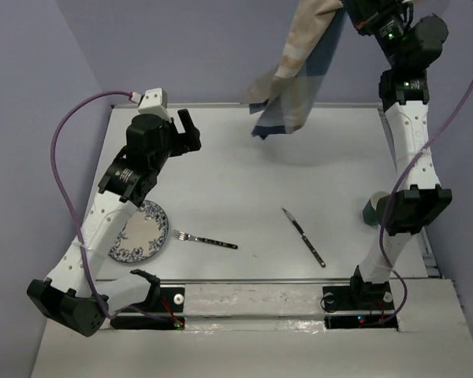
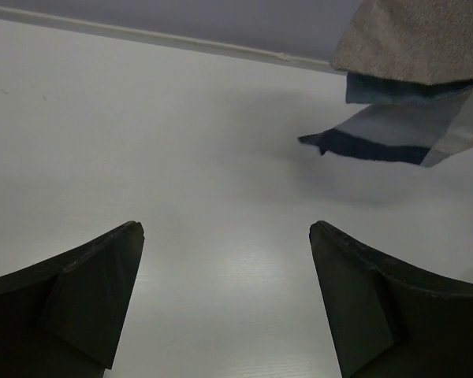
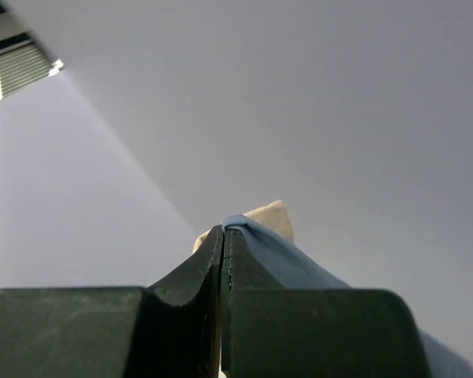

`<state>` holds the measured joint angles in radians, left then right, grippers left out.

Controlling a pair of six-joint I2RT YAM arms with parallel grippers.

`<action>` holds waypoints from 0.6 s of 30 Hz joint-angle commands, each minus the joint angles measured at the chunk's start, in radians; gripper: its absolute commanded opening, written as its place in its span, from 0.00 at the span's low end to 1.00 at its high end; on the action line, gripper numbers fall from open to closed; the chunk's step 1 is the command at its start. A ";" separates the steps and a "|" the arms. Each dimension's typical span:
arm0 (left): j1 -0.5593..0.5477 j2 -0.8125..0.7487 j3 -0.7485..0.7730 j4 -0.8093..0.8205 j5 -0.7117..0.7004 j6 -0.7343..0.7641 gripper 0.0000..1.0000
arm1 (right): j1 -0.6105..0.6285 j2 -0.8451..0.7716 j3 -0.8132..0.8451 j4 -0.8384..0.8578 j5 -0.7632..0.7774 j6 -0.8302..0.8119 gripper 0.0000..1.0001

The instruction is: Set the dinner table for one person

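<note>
At top of frame: right gripper [image 3: 223, 230] clamped on placemat [image 1: 292, 79] edge, held high so cloth hangs free above dinner table [image 1: 315, 173] filling centre. Upper left: left gripper [image 2: 226, 228] jaws apart, empty, probably poised to catch loose corner. Plate [image 1: 142, 232], fork [image 1: 205, 239], knife [image 1: 303, 236] low in frame.

No word, label, brand mark or number is legible in any view: not on the tabletop [image 1: 244, 173], patterned plate [image 1: 142, 234], fork [image 1: 203, 239], knife [image 1: 303, 235] or checked cloth [image 1: 292, 87].
</note>
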<state>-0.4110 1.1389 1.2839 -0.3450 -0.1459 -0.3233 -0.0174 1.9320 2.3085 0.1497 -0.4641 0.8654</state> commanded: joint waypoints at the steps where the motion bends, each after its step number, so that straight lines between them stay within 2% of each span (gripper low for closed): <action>1: 0.011 -0.048 0.072 -0.023 -0.156 0.003 0.97 | 0.230 -0.071 -0.376 0.133 -0.171 -0.089 0.00; 5: 0.014 -0.050 0.121 -0.046 -0.222 -0.008 0.97 | 0.508 -0.105 -0.717 0.050 -0.111 -0.277 0.00; 6: 0.017 -0.050 0.121 -0.054 -0.236 -0.011 0.97 | 0.563 -0.110 -0.766 0.024 -0.058 -0.310 0.00; 7: 0.015 -0.048 0.136 -0.066 -0.262 -0.014 0.97 | 0.665 -0.116 -0.805 -0.001 0.079 -0.336 0.00; 9: 0.017 -0.045 0.149 -0.078 -0.282 -0.016 0.97 | 0.735 -0.120 -0.905 -0.035 0.187 -0.341 0.00; 11: 0.018 -0.044 0.150 -0.104 -0.291 -0.029 0.97 | 0.767 -0.145 -0.969 -0.035 0.202 -0.306 0.34; 14: 0.020 -0.062 0.112 -0.123 -0.278 -0.074 0.97 | 0.767 -0.231 -0.991 -0.051 0.281 -0.318 0.64; 15: 0.027 -0.065 0.079 -0.132 -0.270 -0.082 0.97 | 0.767 -0.244 -0.953 -0.112 0.309 -0.356 0.74; 18: 0.046 -0.067 0.031 -0.169 -0.241 -0.120 0.96 | 0.748 -0.271 -0.888 -0.237 0.347 -0.393 0.74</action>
<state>-0.3893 1.0931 1.3678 -0.4633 -0.3817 -0.3813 0.8047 1.8355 1.2720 -0.0719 -0.2562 0.5560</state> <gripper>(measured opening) 0.974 0.750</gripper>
